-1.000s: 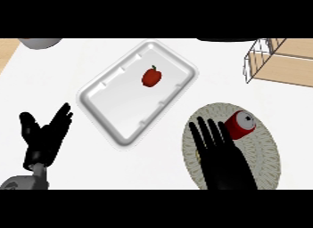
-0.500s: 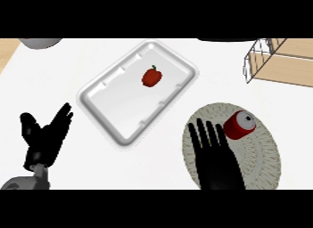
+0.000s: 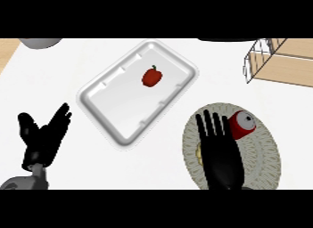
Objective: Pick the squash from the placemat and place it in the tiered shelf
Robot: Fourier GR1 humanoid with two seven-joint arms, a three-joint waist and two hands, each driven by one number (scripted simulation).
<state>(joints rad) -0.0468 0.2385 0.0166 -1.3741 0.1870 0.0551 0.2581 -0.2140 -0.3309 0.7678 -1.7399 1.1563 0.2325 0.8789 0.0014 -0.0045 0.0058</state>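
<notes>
Hovering our right hand, fingers straight and empty, over the placemat where only a yellow sliver of squash peeks out beneath, we risk closing blind and knocking the red can sharing that placemat.

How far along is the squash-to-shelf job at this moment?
Nothing looks done: the tiered shelf shows no squash. In hand: the right hand, fingers straight, lies over the placemat, hiding all but a yellow sliver, possibly the squash. Left: grasp, carry, place. The left hand rests at lower left.
</notes>
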